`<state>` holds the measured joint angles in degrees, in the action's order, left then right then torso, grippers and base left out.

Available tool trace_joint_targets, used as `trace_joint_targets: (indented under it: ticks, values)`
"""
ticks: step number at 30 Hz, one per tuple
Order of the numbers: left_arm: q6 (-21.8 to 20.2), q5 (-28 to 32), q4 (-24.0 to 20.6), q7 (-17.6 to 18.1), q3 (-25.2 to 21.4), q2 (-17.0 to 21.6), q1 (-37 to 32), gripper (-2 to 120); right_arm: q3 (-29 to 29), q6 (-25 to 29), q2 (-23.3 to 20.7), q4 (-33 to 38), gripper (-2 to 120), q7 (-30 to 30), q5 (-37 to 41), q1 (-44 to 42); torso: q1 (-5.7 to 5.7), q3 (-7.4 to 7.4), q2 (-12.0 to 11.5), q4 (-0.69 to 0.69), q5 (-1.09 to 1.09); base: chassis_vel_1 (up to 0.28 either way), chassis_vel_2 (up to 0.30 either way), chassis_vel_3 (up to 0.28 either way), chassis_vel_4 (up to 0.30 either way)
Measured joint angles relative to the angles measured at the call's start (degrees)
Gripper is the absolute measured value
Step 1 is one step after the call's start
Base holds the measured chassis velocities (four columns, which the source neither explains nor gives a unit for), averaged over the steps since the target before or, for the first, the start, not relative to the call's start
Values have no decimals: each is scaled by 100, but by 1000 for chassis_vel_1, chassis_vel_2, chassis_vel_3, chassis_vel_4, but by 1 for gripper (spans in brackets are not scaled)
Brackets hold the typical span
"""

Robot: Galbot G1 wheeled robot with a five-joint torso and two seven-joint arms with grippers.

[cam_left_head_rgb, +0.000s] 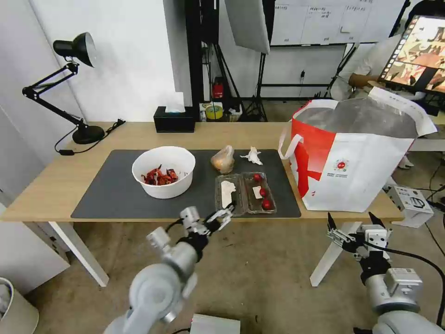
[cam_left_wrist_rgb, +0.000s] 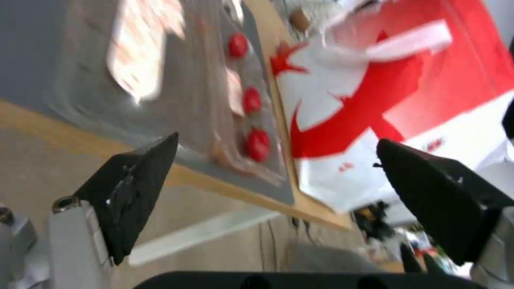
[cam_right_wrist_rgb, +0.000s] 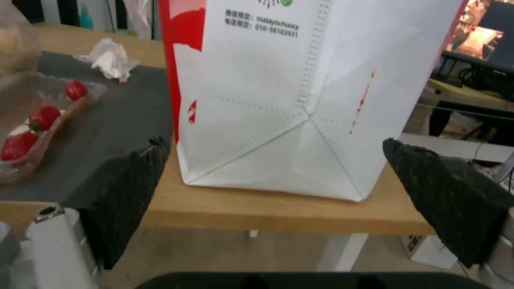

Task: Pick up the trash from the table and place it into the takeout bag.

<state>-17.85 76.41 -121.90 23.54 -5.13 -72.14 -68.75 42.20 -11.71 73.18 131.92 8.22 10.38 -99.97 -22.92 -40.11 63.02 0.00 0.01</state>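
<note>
Head view, bowl [cam_left_head_rgb: 163,172] of red shells, clamshell tray [cam_left_head_rgb: 245,193] holding 3 tomatoes

We're in a studio-style lab: softbox [cam_left_head_rgb: 247,23] on a light stand [cam_left_head_rgb: 258,88], whiteboard [cam_left_head_rgb: 320,21] behind, monitor [cam_left_head_rgb: 417,51] at right, desk lamp [cam_left_head_rgb: 69,83] on a light-wood bench [cam_left_head_rgb: 55,185], concrete floor [cam_left_head_rgb: 259,278].

1. A black desk lamp [cam_left_head_rgb: 69,69] is set at the far left corner, its cord [cam_left_head_rgb: 88,144] trailed beside the base.
2. A black tissue box [cam_left_head_rgb: 174,119] with a white tissue pulled up is placed at the far edge.
3. A tape roll [cam_left_head_rgb: 213,112] is seen behind it.
4. A monitor [cam_left_head_rgb: 417,53] is mounted at the upper right.
5. A white box [cam_left_head_rgb: 410,200] is left on the floor at the right.
</note>
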Motion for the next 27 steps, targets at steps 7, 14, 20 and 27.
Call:
trace_joint_targets:
  ticks: [7, 14, 20, 27]
  values:
    - [-106, 275, -3, 73, 159, -79, 59, 100, 39, 3, 60, -87, 100, 18, -13, -4, 1, 0, 0, 1, 0, 0, 0, 0, 0]
    - [-141, 206, 321, 44, 335, -369, 165, 100, 52, 12, 119, -151, 100, 61, -22, 31, 1, 0, 0, 0, 0, 0, 0, 0, 0]
    - [-130, 130, 495, -20, 318, -429, 203, 100, 66, 26, 127, -222, 100, 96, -30, 36, 1, 0, 0, 0, -1, 0, 0, 0, 0]
    - [-52, 34, 629, -151, 257, -498, 140, 100, 12, 32, 120, -313, 100, 104, -41, 110, 1, 0, 0, 1, -1, 0, 0, 0, 0]
